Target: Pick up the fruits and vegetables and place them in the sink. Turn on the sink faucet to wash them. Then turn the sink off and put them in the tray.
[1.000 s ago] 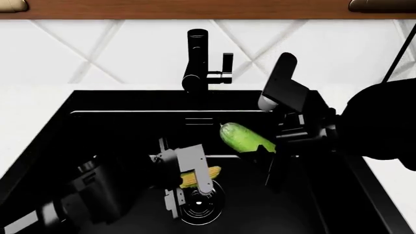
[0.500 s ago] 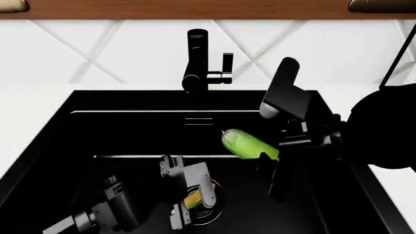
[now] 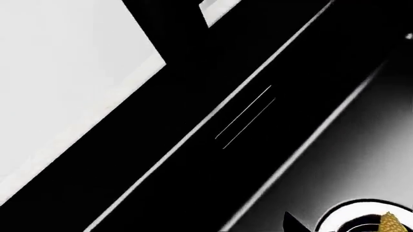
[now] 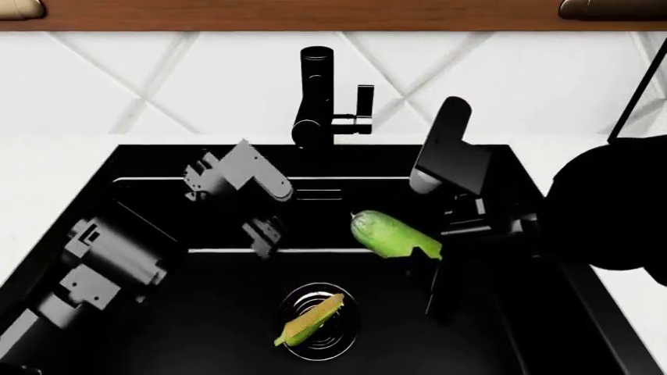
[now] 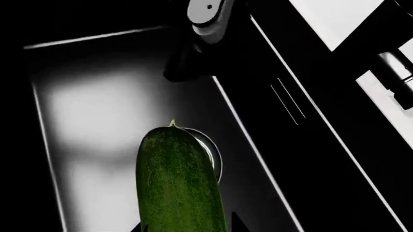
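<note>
the sink is receiving produce. the right gripper is pinching the cucumber above the basin; next, lowering and releasing. the left gripper, jaws spread, is hanging empty at the back left of the sink, away from the corn cob lying on the drain.

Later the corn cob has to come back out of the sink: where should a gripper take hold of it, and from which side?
Grip the corn cob across its middle, coming straight down from above. It lies flat and slanted over the drain, both long sides exposed, so jaws should close across its width, perpendicular to its slant.
</note>
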